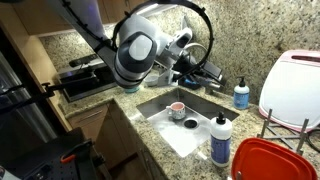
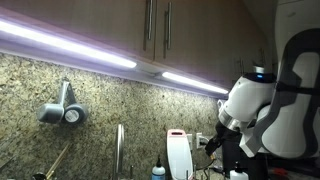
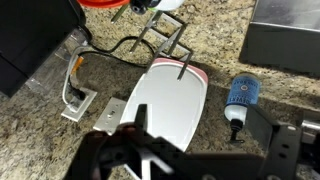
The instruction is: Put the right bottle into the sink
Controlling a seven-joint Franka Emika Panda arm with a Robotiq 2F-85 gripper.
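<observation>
Beginning at the claw (image 1: 198,70): poised above the back edge of the sink (image 1: 158,115), close by the curved chrome faucet (image 1: 207,45), fingers apparently spread with nothing between them, though blurred in the wrist view. Straight ahead in that view, in the centre, the white cutting board (image 3: 170,105), and at 3 o'clock the small blue pump bottle (image 3: 240,95), not the one wanted. Out at about 5 o'clock from the claw in an exterior view, across the basin: the right bottle (image 1: 220,140), white with a black cap, standing upright on the granite tabletop (image 1: 252,122) just at the sink's near right corner, well apart from the claw, long axis vertical. Judged from this: swing toward 5 o'clock, close in from the side across the upright body, then carry back toward 10 o'clock into the basin. Just past the bottle at 4 o'clock, a red lid (image 1: 268,160), worth avoiding.
</observation>
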